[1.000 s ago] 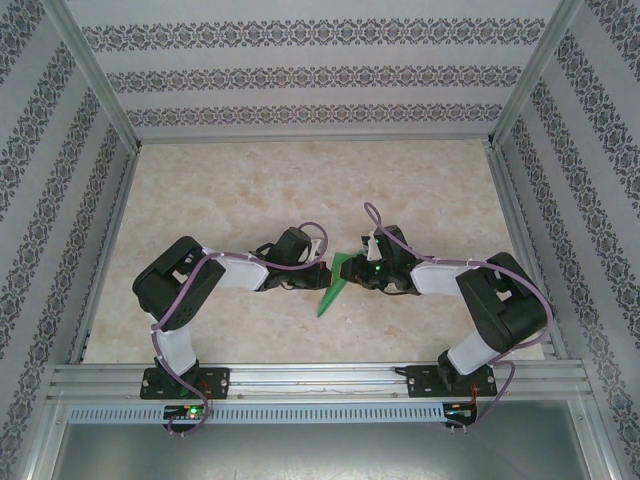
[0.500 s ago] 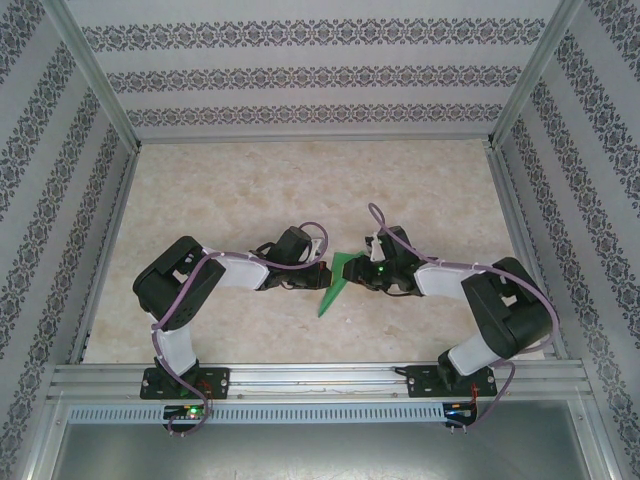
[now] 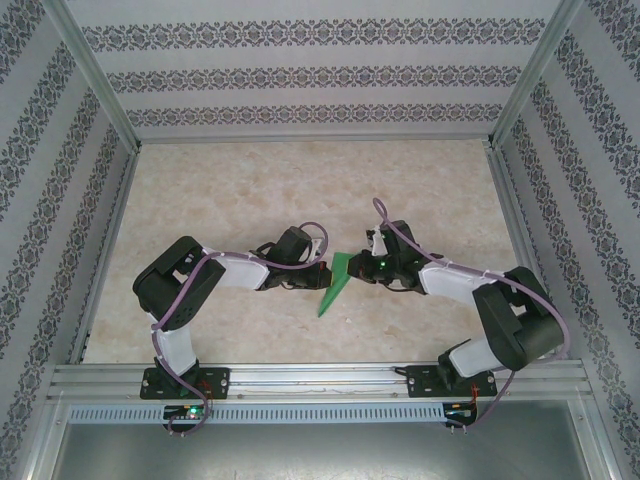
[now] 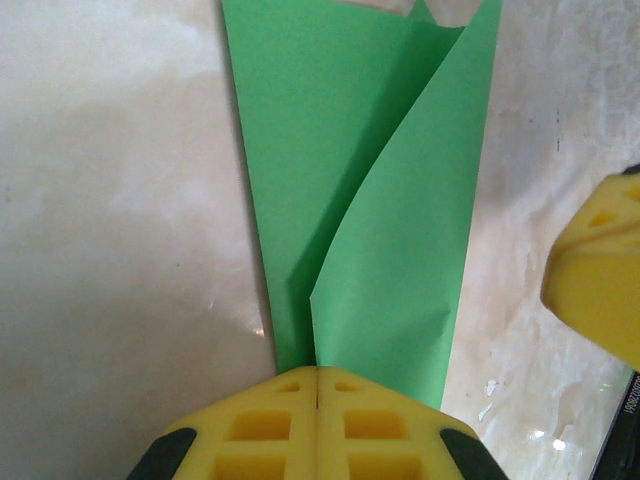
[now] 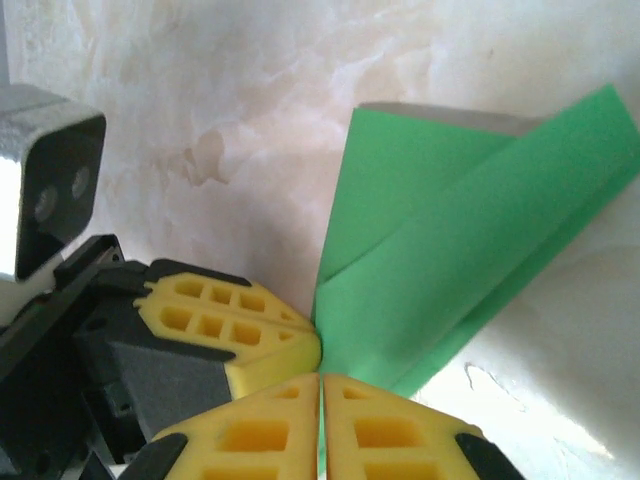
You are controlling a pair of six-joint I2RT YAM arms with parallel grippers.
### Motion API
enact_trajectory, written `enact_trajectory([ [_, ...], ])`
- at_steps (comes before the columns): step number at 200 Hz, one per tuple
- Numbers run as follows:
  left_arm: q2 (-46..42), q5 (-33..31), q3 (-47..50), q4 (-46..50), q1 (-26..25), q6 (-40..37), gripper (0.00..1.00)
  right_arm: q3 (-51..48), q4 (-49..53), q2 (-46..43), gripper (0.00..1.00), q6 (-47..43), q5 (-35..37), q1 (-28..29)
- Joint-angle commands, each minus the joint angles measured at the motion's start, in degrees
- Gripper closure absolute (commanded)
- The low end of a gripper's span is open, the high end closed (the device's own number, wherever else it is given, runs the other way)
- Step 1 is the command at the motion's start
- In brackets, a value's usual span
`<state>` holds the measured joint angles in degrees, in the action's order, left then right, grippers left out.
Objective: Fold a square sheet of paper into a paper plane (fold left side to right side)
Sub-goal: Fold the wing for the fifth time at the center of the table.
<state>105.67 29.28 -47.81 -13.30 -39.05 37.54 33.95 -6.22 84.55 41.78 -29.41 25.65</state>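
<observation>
Both arms bend inward, elbows out; left gripper (image 3: 321,276) and right gripper (image 3: 353,269) nearly meet, fingers (image 4: 268,425) pinched together.

You have bare table (image 3: 280,180) beyond the plane (image 3: 333,287) and out to either side; at the centre the left gripper (image 3: 322,277) and right gripper (image 3: 356,271) crowd it from both flanks, close together; walls (image 3: 300,80) shut the far and side edges.

It was a robotics lab cell: beige marble-patterned bench (image 3: 250,190) walled by floral-striped wallpaper panels (image 3: 300,78), silver aluminium frame rails (image 3: 320,375) carrying 2 black-and-white robot arms (image 3: 180,290).
</observation>
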Motion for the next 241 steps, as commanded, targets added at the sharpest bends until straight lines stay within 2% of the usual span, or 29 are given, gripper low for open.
enact_trajectory([
  [1, 3.3, -9.2, 2.3, 5.8, -0.5, 0.1, 0.99, 1.9, -1.3, 2.0, 0.91, -1.2, 0.3, 0.5],
  [76, 2.3, -12.9, 4.0, 6.0, -0.5, 2.0, 1.00, 3.0, -3.1, 6.1, 0.92, -2.0, 0.7, 0.5],
  [241, 1.5, -13.9, 5.0, 5.5, -0.5, 2.5, 1.00, 2.8, -4.2, 12.7, 0.93, -2.8, 1.7, 0.5],
])
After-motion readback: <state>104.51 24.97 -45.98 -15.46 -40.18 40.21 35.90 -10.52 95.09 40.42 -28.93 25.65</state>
